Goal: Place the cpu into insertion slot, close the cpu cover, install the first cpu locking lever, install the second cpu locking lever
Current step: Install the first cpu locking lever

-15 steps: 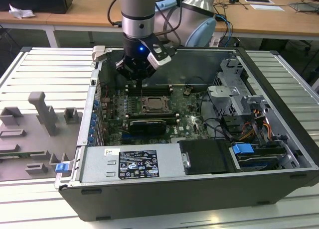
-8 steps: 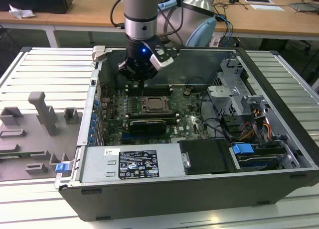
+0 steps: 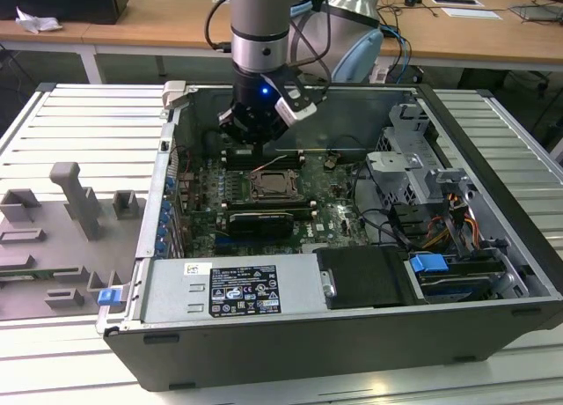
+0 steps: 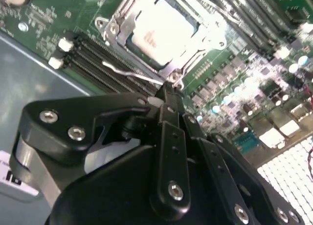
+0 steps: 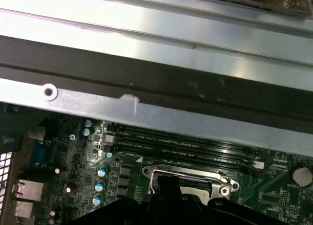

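At upper centre of the second wrist view, the cpu (image 4: 159,32) sits socketed beneath the cpu cover (image 4: 117,27); the clenched, empty claw (image 4: 166,95) should press its lever (image 4: 132,73) squarely.

the exterior view is evenly and brightly lit from overhead, with soft, shallow shadows inside the computer case (image 3: 352,352) and a small blue indicator light glowing on the gripper (image 3: 261,130). in the second wrist view the cpu (image 4: 157,32) is washed out by glare, and the black gripper body close to the lens is soft. in the first wrist view the case wall (image 5: 161,68) reflects a broad pale sheen, while the motherboard (image 5: 73,166) below lies dim and slightly blurred.
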Action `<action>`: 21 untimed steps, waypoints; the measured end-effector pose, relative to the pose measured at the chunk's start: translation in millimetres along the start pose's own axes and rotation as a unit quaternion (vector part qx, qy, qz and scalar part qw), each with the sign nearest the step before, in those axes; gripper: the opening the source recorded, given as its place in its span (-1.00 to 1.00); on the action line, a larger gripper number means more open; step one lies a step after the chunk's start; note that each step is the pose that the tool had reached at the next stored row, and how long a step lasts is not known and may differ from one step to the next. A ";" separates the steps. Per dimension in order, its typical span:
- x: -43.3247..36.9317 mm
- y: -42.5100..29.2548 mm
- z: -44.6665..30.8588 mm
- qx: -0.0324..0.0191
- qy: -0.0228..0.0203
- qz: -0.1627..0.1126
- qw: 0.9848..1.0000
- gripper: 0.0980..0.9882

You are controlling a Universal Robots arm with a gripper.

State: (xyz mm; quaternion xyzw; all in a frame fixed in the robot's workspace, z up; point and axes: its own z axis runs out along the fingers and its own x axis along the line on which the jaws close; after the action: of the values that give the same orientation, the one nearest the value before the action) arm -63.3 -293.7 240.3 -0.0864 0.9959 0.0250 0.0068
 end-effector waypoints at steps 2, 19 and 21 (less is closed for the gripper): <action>-0.1 -0.1 0.2 -0.015 -0.003 0.003 1.000 -0.98; -16.8 -2.0 15.8 -0.019 -0.006 0.042 0.999 -0.98; -19.7 -1.7 16.4 -0.019 -0.007 0.045 0.999 -0.98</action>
State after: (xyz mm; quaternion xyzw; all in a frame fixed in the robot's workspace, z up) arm -43.4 -291.1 224.2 -0.0410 0.9981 0.0449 0.0105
